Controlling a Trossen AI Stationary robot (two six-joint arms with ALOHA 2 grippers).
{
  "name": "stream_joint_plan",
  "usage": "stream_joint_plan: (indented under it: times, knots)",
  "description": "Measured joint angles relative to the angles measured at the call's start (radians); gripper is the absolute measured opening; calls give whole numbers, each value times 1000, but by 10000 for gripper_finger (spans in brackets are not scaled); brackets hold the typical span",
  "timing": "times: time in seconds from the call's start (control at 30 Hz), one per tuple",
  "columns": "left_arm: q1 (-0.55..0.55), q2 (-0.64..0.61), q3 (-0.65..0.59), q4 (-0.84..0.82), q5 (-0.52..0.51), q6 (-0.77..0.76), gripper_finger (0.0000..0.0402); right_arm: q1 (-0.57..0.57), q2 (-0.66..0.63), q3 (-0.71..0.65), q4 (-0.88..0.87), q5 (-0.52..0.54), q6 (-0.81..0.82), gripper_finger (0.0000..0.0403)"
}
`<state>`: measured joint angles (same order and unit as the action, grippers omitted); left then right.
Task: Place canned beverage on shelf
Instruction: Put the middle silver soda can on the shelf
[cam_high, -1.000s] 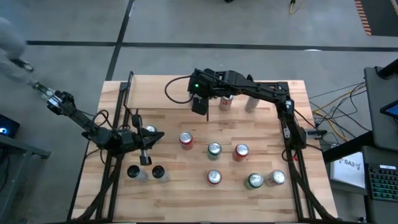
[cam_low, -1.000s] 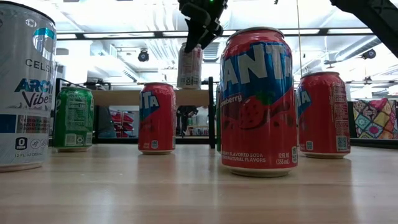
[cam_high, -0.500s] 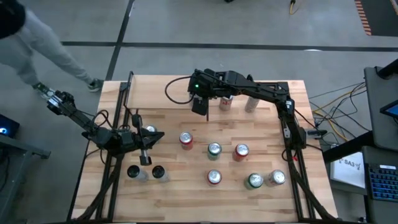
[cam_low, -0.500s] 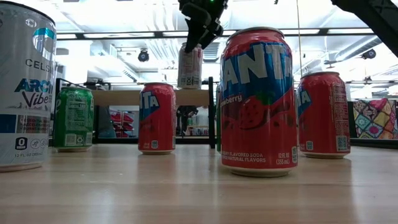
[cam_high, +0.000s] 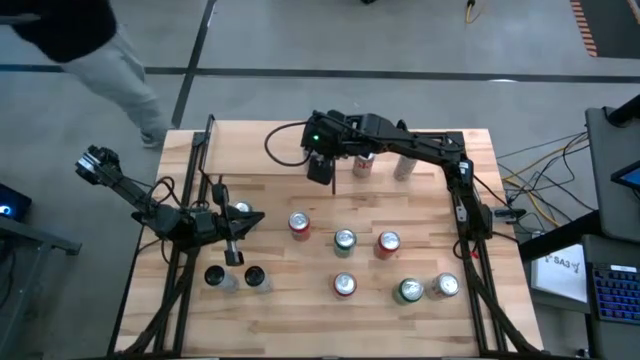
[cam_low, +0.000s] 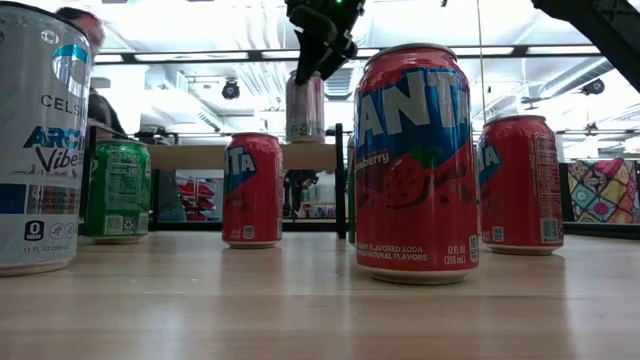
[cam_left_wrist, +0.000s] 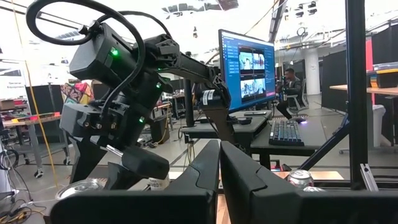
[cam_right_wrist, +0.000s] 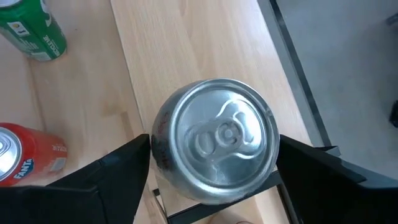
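Release step in hand: can (cam_right_wrist: 214, 149) is set upright on the shelf (cam_right_wrist: 186, 56), directly under the right hand (cam_right_wrist: 214, 163), fingers (cam_right_wrist: 106, 180) spread clear of it. Next: straight lift-off without clipping the can. Left hand (cam_left_wrist: 219, 180) parked, pinched closed.

Shiny metal can (cam_right_wrist: 214, 149), pale wood shelf (cam_right_wrist: 186, 56)

1. The canned beverage (cam_right_wrist: 214, 140) is a pale can with a plain silver top and pull tab. It stands upright on the shelf (cam_low: 240, 156), seen in the low view at the board's right end by a black post.
2. The shelf is a small light-wood board with thin black metal posts, raised above the table at its far side. The can's base rests on this board, near one long edge in the right wrist view.
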<state>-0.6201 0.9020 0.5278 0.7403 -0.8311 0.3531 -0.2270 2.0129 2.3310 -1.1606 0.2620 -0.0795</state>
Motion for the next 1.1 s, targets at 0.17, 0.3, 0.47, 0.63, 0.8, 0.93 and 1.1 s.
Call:
stream_joint_plan:
  times: [0.17, 0.3, 0.47, 0.63, 0.8, 0.93, 1.1]
  knots:
    - [0, 0, 0, -1, 0, 0, 0, -6, 0, 0, 12, 0, 0, 333]
    - [0, 0, 0, -1, 0, 0, 0, -7, 0, 0, 38, 0, -3, 333]
    - [0, 0, 0, -1, 0, 0, 0, -7, 0, 1, 38, 0, -1, 333]
    - [0, 0, 0, -16, 0, -27, 0, -3, -6, 13, 36, 1, 18, 329]
    - [4, 13, 0, -30, 0, -84, 0, 13, -46, 19, 32, 1, 34, 327]
    - [28, 52, 0, -31, 1, -128, 0, 37, -97, 20, 14, 0, 13, 327]
    - [82, 118, 0, -32, 1, -180, 0, 89, -160, -3, 1, 0, -65, 326]
